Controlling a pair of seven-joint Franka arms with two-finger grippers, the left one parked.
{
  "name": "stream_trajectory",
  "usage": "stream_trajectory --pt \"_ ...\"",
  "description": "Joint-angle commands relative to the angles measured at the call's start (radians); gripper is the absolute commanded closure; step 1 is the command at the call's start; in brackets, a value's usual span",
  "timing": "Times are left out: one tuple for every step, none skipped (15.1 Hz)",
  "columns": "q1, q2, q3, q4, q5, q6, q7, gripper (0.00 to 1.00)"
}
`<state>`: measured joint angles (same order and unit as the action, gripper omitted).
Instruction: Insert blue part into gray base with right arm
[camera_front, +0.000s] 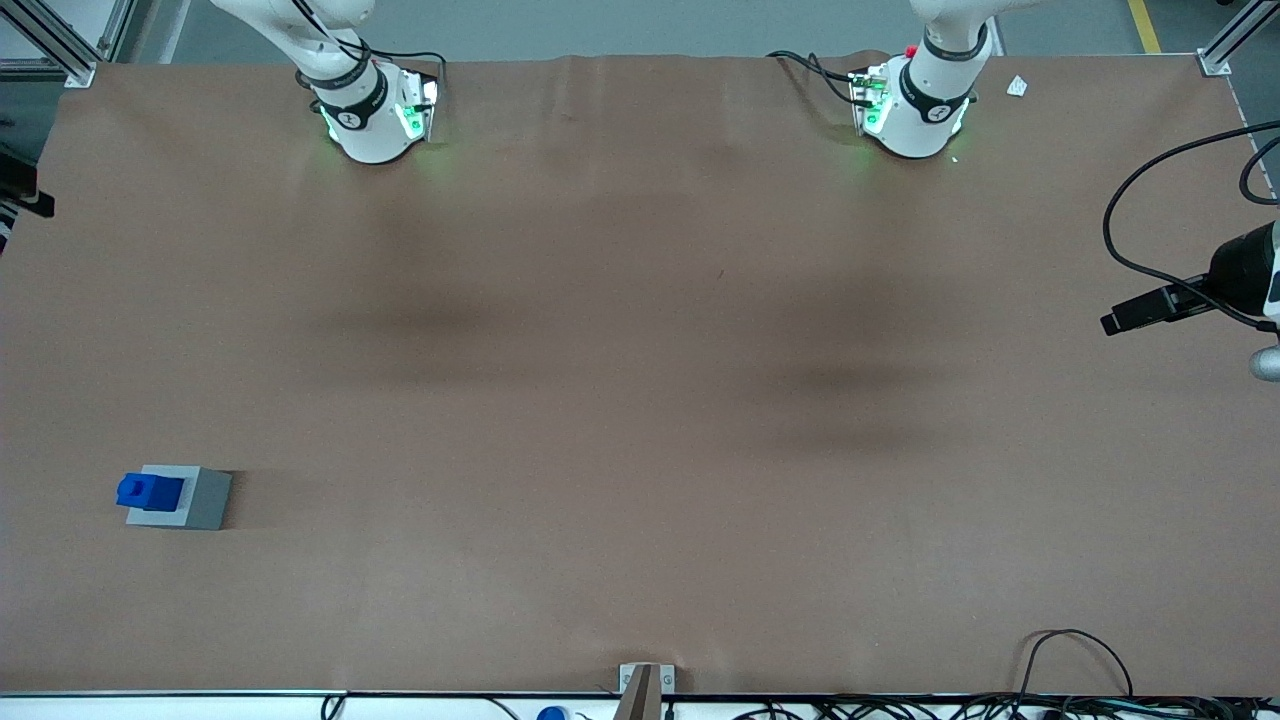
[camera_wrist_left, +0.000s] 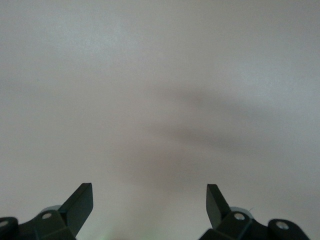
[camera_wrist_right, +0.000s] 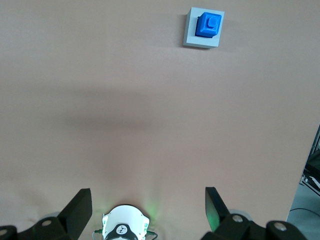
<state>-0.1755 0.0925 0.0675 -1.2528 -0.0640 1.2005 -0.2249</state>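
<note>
The blue part (camera_front: 148, 490) sits in the top of the gray base (camera_front: 203, 500), standing up out of it, at the working arm's end of the table and close to the front camera. From the wrist camera the blue part (camera_wrist_right: 208, 26) lies inside the gray base's lighter rim (camera_wrist_right: 190, 39). My right gripper (camera_wrist_right: 147, 194) is open and holds nothing. It hangs high over the right arm's own base (camera_wrist_right: 124, 228), far from the block. In the front view only that base (camera_front: 372, 112), the lowest link and part of the black hand at the left edge show; the fingers are out of frame.
A black camera with looping cable (camera_front: 1165, 305) juts in at the parked arm's end. Cables (camera_front: 1075, 650) and a small bracket (camera_front: 645, 683) lie along the table edge nearest the front camera. The brown table's edge (camera_wrist_right: 306, 165) shows in the right wrist view.
</note>
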Motion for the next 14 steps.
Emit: stream_trajectory --pt "0.039 -0.054 -0.003 -0.109 0.004 0.062 0.053 0.0" --pt "0.059 -0.057 -0.003 -0.123 0.004 0.068 0.086 0.0" --pt "0.074 -0.066 -0.003 -0.143 0.004 0.085 0.11 0.0" --pt "0.08 -0.082 -0.003 -0.166 0.004 0.1 0.111 0.0" --pt "0.08 -0.099 -0.003 -0.195 0.004 0.12 0.111 0.0" --pt "0.076 -0.109 -0.006 -0.214 0.004 0.134 0.111 0.0" --pt "0.076 -0.115 -0.009 -0.23 0.004 0.143 0.111 0.0" --pt "0.074 -0.128 -0.011 -0.247 0.004 0.155 0.111 0.0" --pt "0.076 -0.14 -0.011 -0.263 0.004 0.163 0.111 0.0" --pt "0.079 -0.149 -0.008 -0.272 0.004 0.169 0.111 0.0" --pt "0.08 -0.151 -0.006 -0.275 0.004 0.171 0.111 0.0" --pt "0.079 -0.151 -0.006 -0.275 0.004 0.174 0.111 0.0" --pt "0.079 -0.149 -0.006 -0.277 0.004 0.18 0.111 0.0" --pt "0.079 -0.149 -0.006 -0.281 0.004 0.186 0.111 0.0"
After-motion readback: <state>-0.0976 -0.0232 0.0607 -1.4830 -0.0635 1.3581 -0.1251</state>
